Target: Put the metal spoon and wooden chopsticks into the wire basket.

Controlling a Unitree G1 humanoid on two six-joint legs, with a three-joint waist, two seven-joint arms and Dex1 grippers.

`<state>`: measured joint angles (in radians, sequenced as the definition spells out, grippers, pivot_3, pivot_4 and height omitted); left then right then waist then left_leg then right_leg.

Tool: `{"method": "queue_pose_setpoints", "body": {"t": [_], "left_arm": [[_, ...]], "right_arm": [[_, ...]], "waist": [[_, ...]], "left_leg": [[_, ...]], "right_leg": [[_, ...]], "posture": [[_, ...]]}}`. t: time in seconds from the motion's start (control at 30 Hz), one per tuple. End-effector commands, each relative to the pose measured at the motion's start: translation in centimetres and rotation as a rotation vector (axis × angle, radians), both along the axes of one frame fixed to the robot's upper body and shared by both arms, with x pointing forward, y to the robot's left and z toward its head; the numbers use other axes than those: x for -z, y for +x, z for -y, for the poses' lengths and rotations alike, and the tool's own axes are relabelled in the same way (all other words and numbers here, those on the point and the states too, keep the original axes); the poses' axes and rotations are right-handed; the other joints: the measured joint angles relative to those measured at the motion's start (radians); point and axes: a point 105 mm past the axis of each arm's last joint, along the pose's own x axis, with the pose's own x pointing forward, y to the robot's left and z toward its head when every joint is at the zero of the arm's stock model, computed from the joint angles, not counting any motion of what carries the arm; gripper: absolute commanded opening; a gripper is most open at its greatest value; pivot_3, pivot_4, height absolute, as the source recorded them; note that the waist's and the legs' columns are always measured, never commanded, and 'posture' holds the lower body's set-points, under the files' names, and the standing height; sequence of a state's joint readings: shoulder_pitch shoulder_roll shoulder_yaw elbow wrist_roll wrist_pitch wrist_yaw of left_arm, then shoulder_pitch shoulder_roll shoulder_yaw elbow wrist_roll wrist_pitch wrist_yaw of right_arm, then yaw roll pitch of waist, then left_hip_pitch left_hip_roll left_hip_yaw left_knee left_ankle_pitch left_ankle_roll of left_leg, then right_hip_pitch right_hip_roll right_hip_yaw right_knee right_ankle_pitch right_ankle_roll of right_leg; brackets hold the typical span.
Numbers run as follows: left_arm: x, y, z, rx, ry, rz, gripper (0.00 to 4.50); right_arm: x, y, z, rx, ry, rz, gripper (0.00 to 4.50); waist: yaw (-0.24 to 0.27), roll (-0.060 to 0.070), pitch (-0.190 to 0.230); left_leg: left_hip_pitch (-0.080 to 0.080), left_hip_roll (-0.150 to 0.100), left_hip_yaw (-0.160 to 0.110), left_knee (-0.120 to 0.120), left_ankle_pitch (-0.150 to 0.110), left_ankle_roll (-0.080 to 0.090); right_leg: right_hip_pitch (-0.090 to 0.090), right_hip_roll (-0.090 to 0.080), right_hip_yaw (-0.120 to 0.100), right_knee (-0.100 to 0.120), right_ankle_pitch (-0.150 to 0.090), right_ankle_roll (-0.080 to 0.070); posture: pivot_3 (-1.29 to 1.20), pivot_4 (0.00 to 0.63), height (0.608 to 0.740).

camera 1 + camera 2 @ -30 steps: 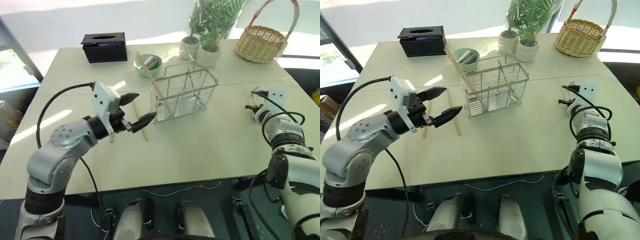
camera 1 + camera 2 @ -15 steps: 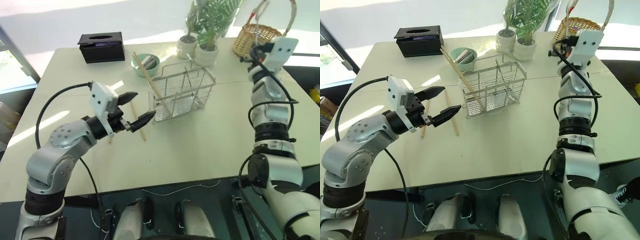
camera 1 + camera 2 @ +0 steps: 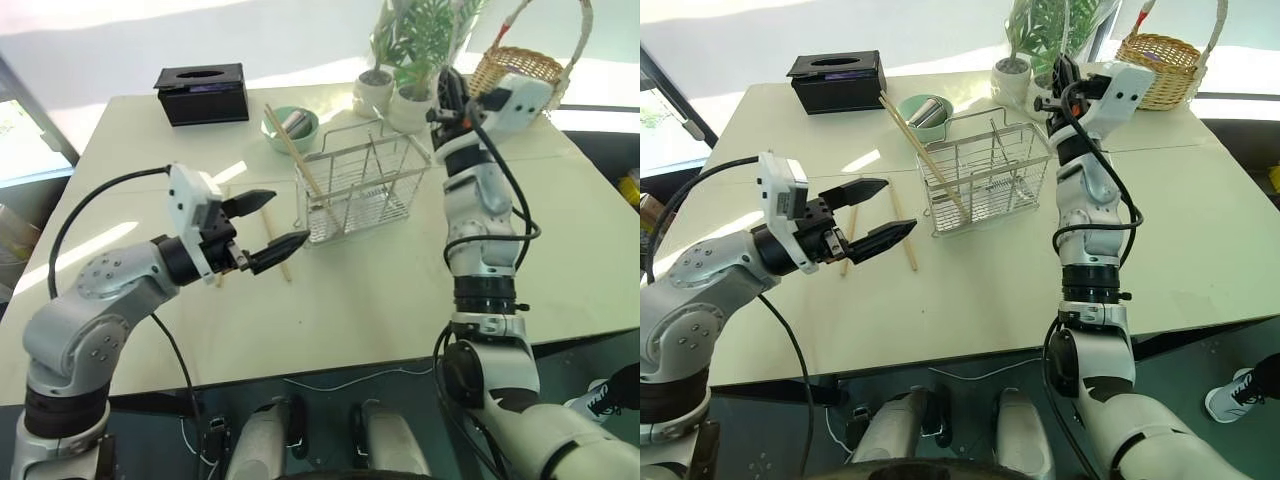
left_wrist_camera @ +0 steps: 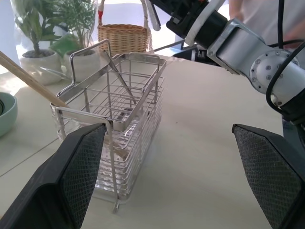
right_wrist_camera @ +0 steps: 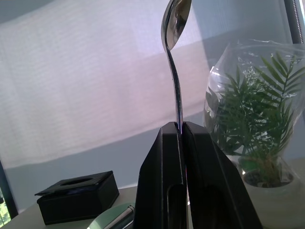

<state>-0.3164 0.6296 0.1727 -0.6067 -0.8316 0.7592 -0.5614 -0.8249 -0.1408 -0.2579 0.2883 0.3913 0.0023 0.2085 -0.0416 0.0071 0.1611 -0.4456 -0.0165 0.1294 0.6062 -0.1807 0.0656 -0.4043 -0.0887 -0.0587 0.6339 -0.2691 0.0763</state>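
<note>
One metal spoon (image 5: 175, 62) stands pinched by its handle in the right end effector (image 5: 180, 131), bowl up, raised above the wire basket's (image 3: 365, 185) 2 o'clock corner. The basket holds one slanting chopstick (image 3: 297, 152); two more lie on the desk (image 3: 380, 290) beside the spread, empty left end effector (image 3: 268, 222).

metal spoon (image 5: 174, 57) — upright between jaws
</note>
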Motion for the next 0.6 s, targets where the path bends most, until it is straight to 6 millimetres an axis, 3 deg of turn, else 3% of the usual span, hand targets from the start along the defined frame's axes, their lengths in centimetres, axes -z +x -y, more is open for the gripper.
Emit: {"method": "queue_pose_setpoints", "body": {"t": [0.03, 0.27, 0.6], "left_arm": [[-1.1, -0.7, 0.3, 0.011, -0.001, 0.049, 4.5], [-1.0, -1.0, 0.0, -0.029, -0.013, 0.05, 4.5], [-0.9, -1.2, -0.3, -0.054, -0.017, 0.045, 4.5]], "right_arm": [[-0.9, 0.2, -0.5, -0.032, 0.036, 0.043, 0.07], [0.7, 1.0, -2.3, -0.094, 0.068, 0.002, 0.07], [2.4, -0.1, -4.0, -0.137, 0.095, -0.027, 0.07]], "waist": [[-0.001, 0.0, 0.0], [-0.003, 0.0, 0.0], [-0.003, 0.0, 0.0]], "left_leg": [[0.0, 0.0, 0.0, 0.0, 0.0, 0.0], [0.0, 0.0, 0.002, -0.003, 0.0, 0.0], [0.002, 0.0, 0.002, -0.008, 0.002, -0.004]], "right_leg": [[0.0, 0.0, 0.0, 0.0, 0.0, 0.0], [-0.002, 0.0, 0.0, 0.0, 0.0, 0.0], [-0.003, 0.0, 0.0, 0.0, 0.0, 0.0]], "posture": [[0.0, 0.15, 0.74], [0.0, 0.15, 0.74], [0.0, 0.15, 0.74]]}}
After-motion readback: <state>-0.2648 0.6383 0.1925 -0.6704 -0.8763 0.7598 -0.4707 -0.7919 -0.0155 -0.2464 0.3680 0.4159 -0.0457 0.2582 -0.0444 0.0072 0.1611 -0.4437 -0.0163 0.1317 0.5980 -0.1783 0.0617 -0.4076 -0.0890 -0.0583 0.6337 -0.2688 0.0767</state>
